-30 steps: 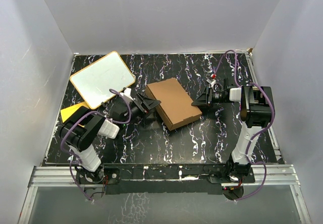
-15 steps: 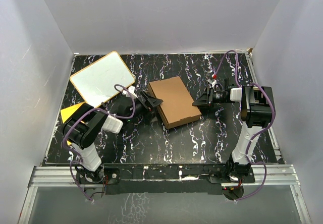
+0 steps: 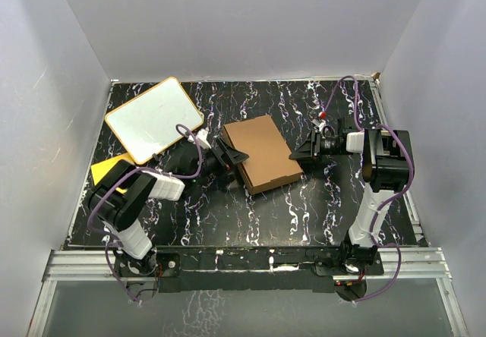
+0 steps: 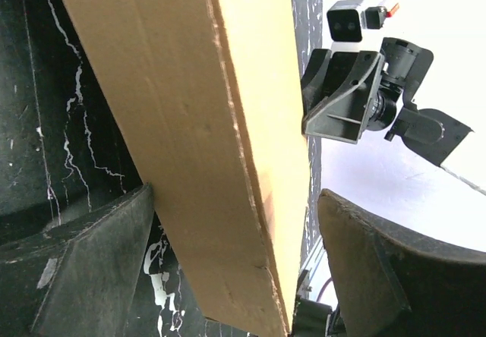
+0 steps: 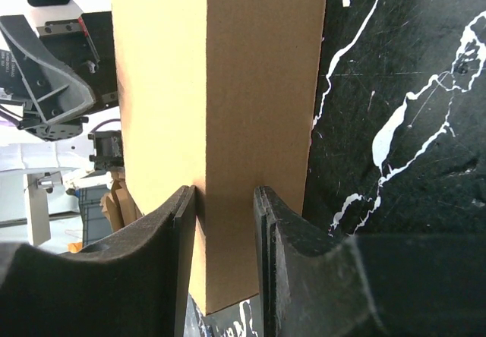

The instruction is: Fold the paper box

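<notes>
Closed paper box [image 3: 262, 153] lying in middle of table [image 3: 304, 208], between both arms; left gripper [image 3: 235, 156] spread wide, straddling its left edge, unclamped; right gripper [image 3: 294, 155] fingers slightly apart at its right side, grip impossible to tell

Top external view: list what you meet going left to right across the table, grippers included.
orange-yellow sheet → white board → left gripper → paper box → right gripper

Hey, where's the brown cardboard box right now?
Top view: the paper box lies mid-table, right of the white board, between the left arm's jaws and the right arm's jaws.
</notes>
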Robot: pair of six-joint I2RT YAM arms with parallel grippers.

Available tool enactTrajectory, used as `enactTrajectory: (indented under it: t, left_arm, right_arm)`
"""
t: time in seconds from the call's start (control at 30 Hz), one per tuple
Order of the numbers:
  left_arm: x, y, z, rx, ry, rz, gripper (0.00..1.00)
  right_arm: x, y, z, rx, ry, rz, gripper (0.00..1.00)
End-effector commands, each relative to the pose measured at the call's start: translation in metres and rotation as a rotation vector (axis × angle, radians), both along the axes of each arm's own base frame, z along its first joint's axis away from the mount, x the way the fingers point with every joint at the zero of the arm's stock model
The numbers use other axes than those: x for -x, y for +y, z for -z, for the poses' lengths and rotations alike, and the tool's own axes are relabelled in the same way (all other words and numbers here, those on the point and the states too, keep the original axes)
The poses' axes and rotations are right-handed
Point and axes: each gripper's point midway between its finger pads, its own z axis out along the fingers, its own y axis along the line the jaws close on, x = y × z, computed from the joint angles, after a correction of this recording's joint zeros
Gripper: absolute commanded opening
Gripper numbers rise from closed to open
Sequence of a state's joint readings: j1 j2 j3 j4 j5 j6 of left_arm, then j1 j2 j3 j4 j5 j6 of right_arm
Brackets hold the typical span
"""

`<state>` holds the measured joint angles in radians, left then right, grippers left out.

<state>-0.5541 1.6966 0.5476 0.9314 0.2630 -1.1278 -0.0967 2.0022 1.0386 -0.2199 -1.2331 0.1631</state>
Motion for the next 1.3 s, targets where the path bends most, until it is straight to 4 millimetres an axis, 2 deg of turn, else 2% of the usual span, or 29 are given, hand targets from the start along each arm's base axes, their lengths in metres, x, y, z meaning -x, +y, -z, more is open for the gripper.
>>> enactTrajectory:
  t: [0.0, 0.2, 0.3, 0.43, 0.57, 0.67, 0.83, 0.97, 1.03, 1.13, 1.27]
  left_arm:
    - [0.007, 0.0, -0.01, -0.001, -0.027, 0.029, 0.86]
    - [0.003, -0.009, 0.006, -0.003, 0.035, 0.047, 0.9]
    - [0.004, -0.007, 0.014, -0.023, 0.062, 0.041, 0.92]
    - [0.003, -0.008, 0.014, -0.02, 0.061, 0.043, 0.92]
    - [-0.003, -0.019, 0.017, 0.024, 0.078, 0.056, 0.9]
    - [-0.006, -0.029, 0.018, 0.045, 0.084, 0.062, 0.81]
    - [-0.011, -0.034, 0.01, 0.058, 0.061, 0.068, 0.56]
    - [-0.012, -0.027, 0.002, -0.011, 0.03, 0.063, 0.46]
    - [-0.015, -0.021, -0.003, -0.063, 0.013, 0.06, 0.41]
    - [-0.023, -0.008, -0.013, -0.156, -0.008, 0.061, 0.38]
    - [-0.048, 0.021, -0.032, -0.355, -0.071, 0.06, 0.34]
  right_arm:
    - [-0.001, -0.019, 0.056, 0.218, 0.042, 0.057, 0.27]
    - [-0.002, -0.023, 0.058, 0.228, 0.044, 0.067, 0.27]
    - [-0.001, -0.024, 0.06, 0.235, 0.051, 0.071, 0.27]
    - [-0.001, -0.025, 0.062, 0.235, 0.058, 0.072, 0.27]
    - [0.0, -0.025, 0.062, 0.235, 0.06, 0.07, 0.27]
    - [-0.001, -0.025, 0.06, 0.231, 0.051, 0.067, 0.28]
    - [-0.002, -0.024, 0.054, 0.224, 0.028, 0.056, 0.32]
    - [-0.013, -0.027, 0.031, 0.25, -0.066, 0.033, 0.42]
    - [-0.024, -0.033, 0.012, 0.296, -0.147, 0.034, 0.48]
    - [-0.038, -0.045, -0.027, 0.393, -0.297, 0.062, 0.58]
    - [-0.047, -0.068, -0.068, 0.536, -0.468, 0.12, 0.65]
